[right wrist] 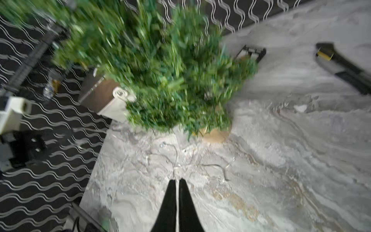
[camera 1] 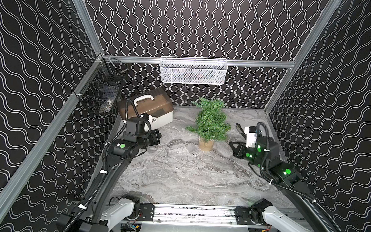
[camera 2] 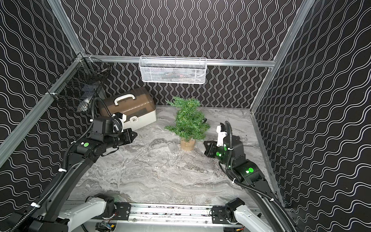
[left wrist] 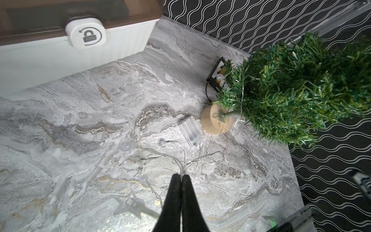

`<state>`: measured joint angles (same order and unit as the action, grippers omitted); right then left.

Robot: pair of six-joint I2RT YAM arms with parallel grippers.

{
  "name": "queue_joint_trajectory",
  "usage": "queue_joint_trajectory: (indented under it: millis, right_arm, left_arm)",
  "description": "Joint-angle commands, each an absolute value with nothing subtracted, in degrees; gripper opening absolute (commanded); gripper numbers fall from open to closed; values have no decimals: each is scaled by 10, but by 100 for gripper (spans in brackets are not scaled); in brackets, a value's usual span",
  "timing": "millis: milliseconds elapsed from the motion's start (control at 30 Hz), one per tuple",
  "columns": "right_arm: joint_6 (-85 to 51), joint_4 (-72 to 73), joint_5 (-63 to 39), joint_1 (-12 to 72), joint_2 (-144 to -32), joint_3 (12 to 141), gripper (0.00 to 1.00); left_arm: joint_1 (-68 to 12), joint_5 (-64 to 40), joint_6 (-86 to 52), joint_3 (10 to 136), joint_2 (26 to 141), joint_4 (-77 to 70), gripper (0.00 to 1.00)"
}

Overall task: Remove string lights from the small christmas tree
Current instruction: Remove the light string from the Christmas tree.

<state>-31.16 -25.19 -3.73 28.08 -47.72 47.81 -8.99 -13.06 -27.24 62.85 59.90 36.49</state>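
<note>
Left gripper (left wrist: 181, 176) pinched shut on the string lights (left wrist: 172, 158), mostly lying mid table (left wrist: 60, 140) before the small christmas tree (left wrist: 291, 84) near the back edge, right gripper (right wrist: 176, 180) closed too, so I'd pull slow and outward so the loop round its low branches doesn't topple it.

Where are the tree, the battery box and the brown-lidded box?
tree (camera 1: 211, 121): in a top view, middle of its foliage.
battery box (left wrist: 189, 129): left wrist view, its ribbed top.
brown-lidded box (camera 1: 157, 106): in a top view, its lid.

Top views overhead; wrist views near the table (left wrist: 60, 120).
</note>
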Motion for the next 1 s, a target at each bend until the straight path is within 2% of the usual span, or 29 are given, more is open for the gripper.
queue_joint_trajectory:
  millis: [0, 33, 100, 167, 233, 267, 300, 333, 400, 467, 567, 733, 867, 967]
  right_arm:
    - [-328, -174, -20, 284, -495, 411, 0]
    - [-322, -142, -14, 284, -501, 383, 4]
    - [-315, -40, 7, 283, -517, 314, 21]
    - [-301, 77, 26, 283, -539, 251, 44]
    - [-306, 192, 35, 281, -585, 207, 58]
    - [-310, 228, 32, 276, -618, 202, 63]
    - [-309, 258, 18, 270, -656, 205, 64]
    - [-309, 279, 8, 269, -689, 211, 66]
    - [-310, 332, -2, 265, -763, 222, 67]
    - [-317, 391, -6, 264, -823, 224, 67]
    - [-324, 455, -21, 227, -893, 235, 67]
    - [-316, 487, -44, 219, -976, 278, 62]
    - [-326, 518, -54, 220, -1004, 287, 51]
    - [-334, 528, -51, 220, -994, 275, 33]
  left_arm:
    - [-85, -93, -265, 638, 593, 381, 0]
    - [-82, -82, -266, 640, 592, 389, 0]
    - [-70, -68, -266, 642, 592, 407, 0]
    - [-58, -57, -268, 643, 597, 421, 0]
    - [-52, -56, -274, 639, 602, 425, 2]
    - [-51, -59, -278, 635, 605, 424, 13]
    - [-50, -63, -282, 631, 608, 421, 30]
    - [-50, -65, -285, 629, 610, 419, 40]
    - [-50, -65, -290, 627, 615, 413, 53]
    - [-50, -63, -289, 628, 616, 408, 60]
    - [-50, -52, -283, 633, 616, 410, 62]
    - [-50, -50, -281, 628, 615, 403, 65]
    - [-50, -71, -286, 622, 619, 386, 64]
    - [-50, -78, -286, 623, 623, 378, 64]
